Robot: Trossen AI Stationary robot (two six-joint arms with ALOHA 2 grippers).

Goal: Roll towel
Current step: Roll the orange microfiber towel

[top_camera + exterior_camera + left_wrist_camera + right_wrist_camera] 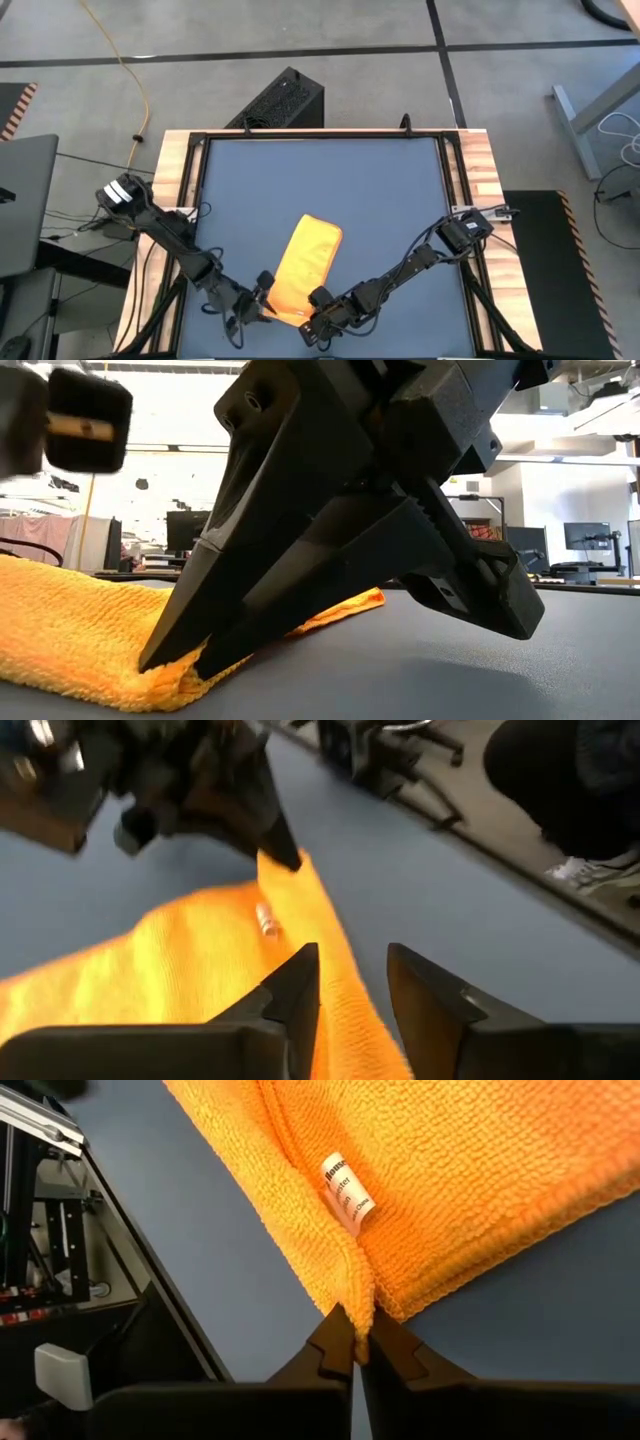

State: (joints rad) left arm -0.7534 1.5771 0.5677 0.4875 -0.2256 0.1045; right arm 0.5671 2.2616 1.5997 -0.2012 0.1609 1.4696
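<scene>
The yellow towel (308, 262) lies folded into a long strip, slanting across the near middle of the blue tabletop, with its white tag (347, 1193) facing up. My right gripper (306, 318) is shut on the strip's near end. My left gripper (350, 985) stands open at the strip's left edge near that end. In the low view it hangs at the upper left, clear above the cloth (80, 630). My right gripper pinches the towel's near corner (360, 1308) between its two fingertips, over a fold of several layers gathered into a small ridge. The fingers (215, 622) slant down from the table's right side. The rest of the towel lies slack on the table.
Bare blue tabletop (380, 190) stretches toward the far edge and the right. A wooden frame (478, 165) borders the table, and a black box (283, 100) stands beyond the far edge. In the left wrist view a person's leg and shoe (575, 870) show beside the table.
</scene>
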